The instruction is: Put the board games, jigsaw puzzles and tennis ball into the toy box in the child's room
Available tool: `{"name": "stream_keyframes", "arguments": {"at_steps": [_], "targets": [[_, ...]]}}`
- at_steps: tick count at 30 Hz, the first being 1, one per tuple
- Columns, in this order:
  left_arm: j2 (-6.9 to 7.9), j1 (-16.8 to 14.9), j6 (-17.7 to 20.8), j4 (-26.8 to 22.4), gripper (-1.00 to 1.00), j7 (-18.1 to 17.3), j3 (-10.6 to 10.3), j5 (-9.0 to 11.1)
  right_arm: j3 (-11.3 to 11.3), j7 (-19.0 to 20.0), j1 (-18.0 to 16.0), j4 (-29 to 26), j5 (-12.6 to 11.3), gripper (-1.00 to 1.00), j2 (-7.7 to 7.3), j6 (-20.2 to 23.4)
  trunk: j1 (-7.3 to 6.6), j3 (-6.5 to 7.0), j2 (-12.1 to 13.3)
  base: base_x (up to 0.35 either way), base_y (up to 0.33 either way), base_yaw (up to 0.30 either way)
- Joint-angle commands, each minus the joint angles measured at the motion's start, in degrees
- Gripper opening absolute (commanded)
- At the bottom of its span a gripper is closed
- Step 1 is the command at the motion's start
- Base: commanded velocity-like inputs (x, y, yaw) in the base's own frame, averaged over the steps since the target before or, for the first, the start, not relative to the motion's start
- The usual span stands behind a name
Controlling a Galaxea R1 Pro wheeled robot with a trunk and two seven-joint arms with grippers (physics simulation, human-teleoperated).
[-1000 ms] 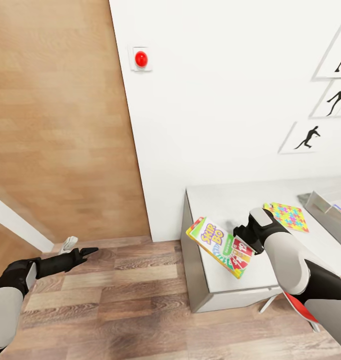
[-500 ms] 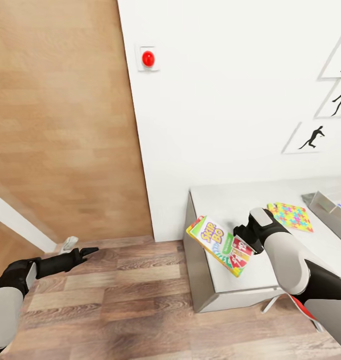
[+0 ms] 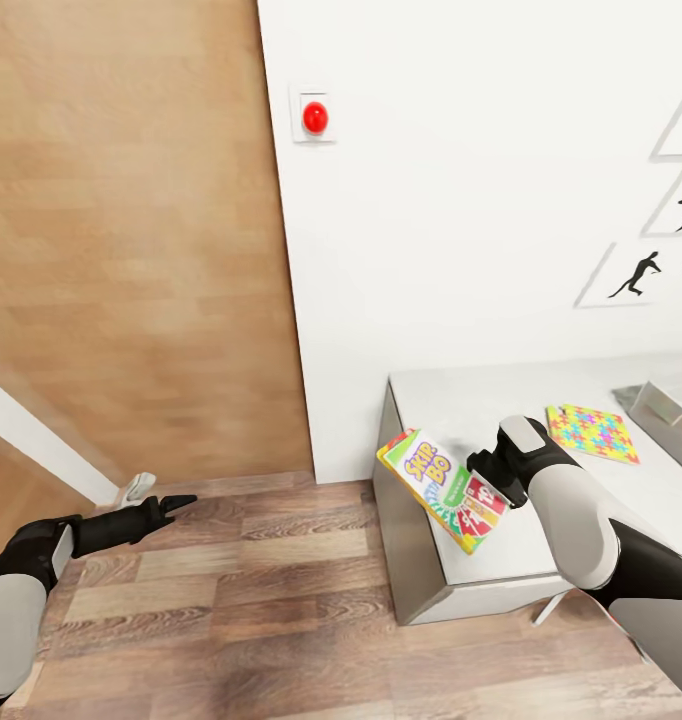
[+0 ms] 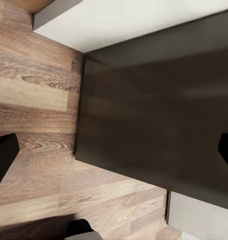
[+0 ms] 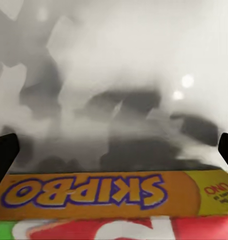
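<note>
Along the back, a white wall (image 3: 461, 200) with a wood-panel door (image 3: 131, 250) to its left; wood-plank floor (image 3: 231, 580) below. On the wall: a red button on a white plate (image 3: 314, 115) up high, black silhouette pictures (image 3: 641, 275) at the far right.

Table (image 3: 461, 400), pale grey top, butts against the wall on the right side of the head view. Toy box (image 3: 661, 405) sits at its far right edge, only the corner in frame. One jigsaw puzzle (image 3: 591, 432) lies flat on the top just beside the toy box, apart from it.

Right arm reaches in over the near table edge. Right gripper (image 3: 481, 480) is open beside the Skip-Bo board game (image 3: 443, 488), which rests partly on the table's left corner, partly past it. Right wrist view: box's yellow lettered edge (image 5: 108, 192) up close, blurred grey beyond.

Left arm is low at the left, out over the floor, well apart from the table. Left gripper (image 3: 166, 505): fingertips (image 4: 3, 155) at opposite frame edges in the wrist view, so jaws apart, holding nothing. Under it: floor planks and a dark rectangular surface (image 4: 154, 115).
</note>
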Motion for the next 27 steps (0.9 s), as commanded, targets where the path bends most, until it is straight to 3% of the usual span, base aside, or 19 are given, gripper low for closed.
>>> {"name": "stream_keyframes", "arguments": {"at_steps": [1, 8, 15, 27], "targets": [[-0.04, -0.1, 0.4, 0.0, 1.0, -0.4, 0.5, -0.6, -0.2, -0.4, 0.0, 2.4, -1.4, 1.0, 0.02, 0.1, 0.05, -0.11, -0.1, 0.0, 0.015, 0.0], [-0.06, -0.1, 0.3, 0.0, 1.0, -0.3, 0.4, -0.6, -0.2, -0.4, 0.0, 2.4, -1.4, 1.0, -0.04, 0.1, 0.05, -0.11, -0.1, 0.0, 0.04, 0.0], [-0.13, -0.1, 0.2, 0.0, 1.0, -0.2, 0.4, -0.6, -0.2, -0.4, 0.0, 2.4, -1.6, 1.0, -1.76, 0.1, 0.05, -0.11, -0.1, 0.0, -0.186, 0.0], [-0.22, -0.1, 0.1, 0.0, 1.0, -0.3, 0.4, -0.6, -0.2, -0.3, 0.0, 2.0, -1.5, 1.0, -1.99, 0.2, 0.05, -0.11, -0.1, 0.0, -0.024, 0.0]]}}
